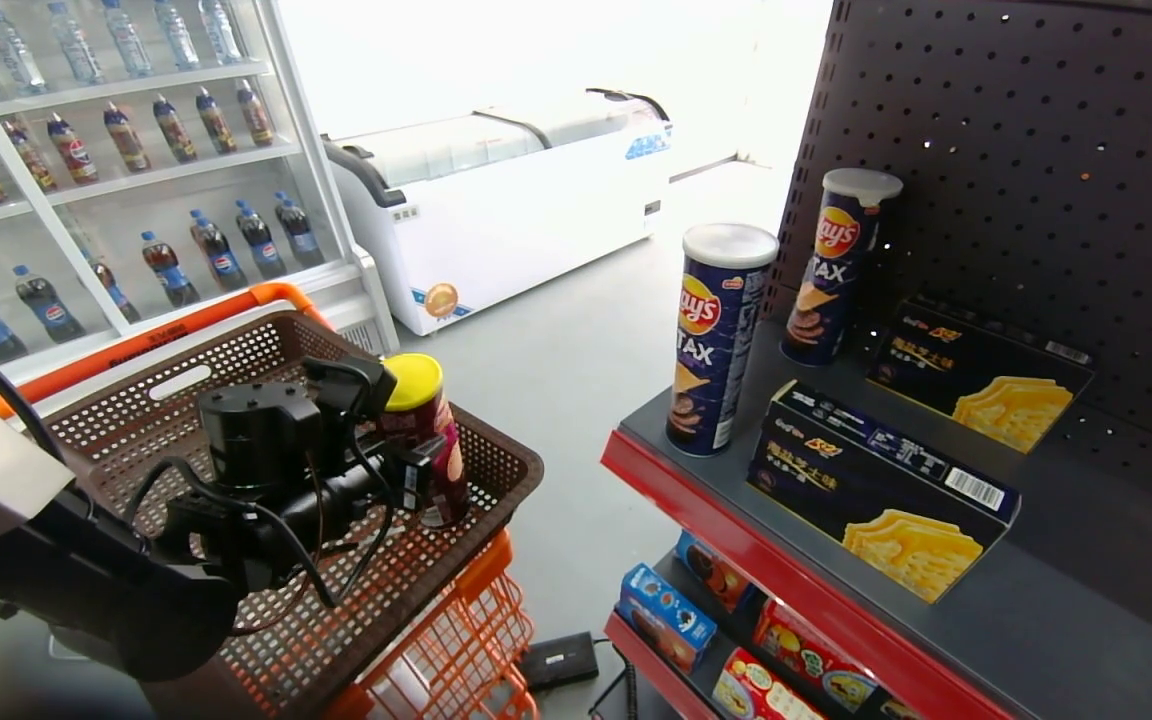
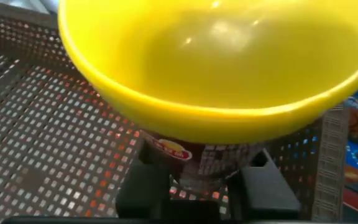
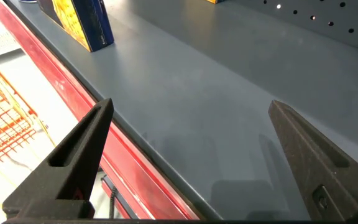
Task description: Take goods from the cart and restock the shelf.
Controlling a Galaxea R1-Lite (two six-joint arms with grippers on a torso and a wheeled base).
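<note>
Shelf deck open right of front box; blue cans crowd left; between-box gap perhaps passable.

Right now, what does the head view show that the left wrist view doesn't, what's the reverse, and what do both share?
Head view adds: two tall blue chip cans upright beside two dark flat boxes on the grey shelf, a glass-door drinks cooler, a white chest freezer. Left wrist view adds: both black fingers flanking the yellow-lidded dark red can below its lid. Shared: that can, the left gripper holding it, the brown perforated plastic basket.
</note>
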